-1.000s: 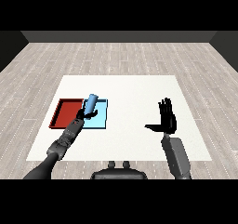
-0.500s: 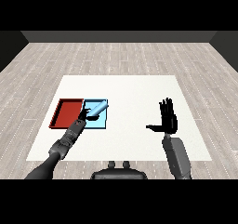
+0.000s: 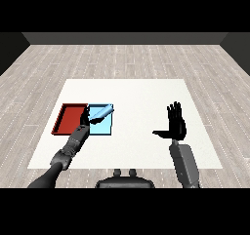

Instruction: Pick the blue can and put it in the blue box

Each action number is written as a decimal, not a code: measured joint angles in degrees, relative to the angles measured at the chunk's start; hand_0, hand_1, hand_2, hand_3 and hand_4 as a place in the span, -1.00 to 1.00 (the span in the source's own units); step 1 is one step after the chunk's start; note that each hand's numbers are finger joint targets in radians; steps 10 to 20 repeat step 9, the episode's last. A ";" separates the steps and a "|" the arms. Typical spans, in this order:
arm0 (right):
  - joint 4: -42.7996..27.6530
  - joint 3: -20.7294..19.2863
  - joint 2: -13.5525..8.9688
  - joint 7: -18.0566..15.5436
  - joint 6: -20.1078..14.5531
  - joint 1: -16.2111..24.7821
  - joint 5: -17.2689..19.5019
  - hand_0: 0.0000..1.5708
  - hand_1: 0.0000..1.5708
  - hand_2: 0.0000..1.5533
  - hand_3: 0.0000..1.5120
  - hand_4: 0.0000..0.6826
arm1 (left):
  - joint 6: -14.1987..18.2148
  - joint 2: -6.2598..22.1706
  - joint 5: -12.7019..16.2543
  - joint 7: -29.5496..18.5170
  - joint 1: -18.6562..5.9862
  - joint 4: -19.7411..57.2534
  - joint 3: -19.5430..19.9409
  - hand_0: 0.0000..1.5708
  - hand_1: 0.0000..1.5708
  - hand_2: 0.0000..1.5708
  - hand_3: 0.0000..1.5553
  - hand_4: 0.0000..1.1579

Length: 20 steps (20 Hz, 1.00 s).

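Your left hand (image 3: 86,117) curled round the blue can (image 3: 102,113), tilted over the blue box (image 3: 106,127). Likely light, rigid, smooth: you'd grip mid-body. Right hand (image 3: 177,124) was idle, fingers straight.

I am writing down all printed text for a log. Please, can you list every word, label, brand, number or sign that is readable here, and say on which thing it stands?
None: no readable text shows anywhere.
Blue can: plain light blue, no label visible; it lies tilted over the light blue tray, at the left hand.
Red tray: plain.
White table: no marks.
Right hand: plain black.
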 measured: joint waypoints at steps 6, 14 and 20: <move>-0.01 -0.11 -0.65 0.36 0.86 0.43 0.01 -1.00 -1.00 -1.00 -1.00 -1.00 | -3.96 -1.18 2.95 -16.60 4.73 -13.46 2.20 -1.00 -1.00 -1.00 -1.00 -1.00; 0.52 -0.21 -1.33 0.36 1.15 0.86 0.59 -1.00 -1.00 -1.00 -1.00 -1.00 | -8.94 -1.79 4.28 -22.53 8.71 -21.27 1.80 -1.00 -1.00 -1.00 -1.00 -1.00; 0.52 -0.21 -1.33 0.36 1.15 0.86 0.59 -1.00 -1.00 -1.00 -1.00 -1.00 | -8.94 -1.79 4.28 -22.53 8.71 -21.27 1.80 -1.00 -1.00 -1.00 -1.00 -1.00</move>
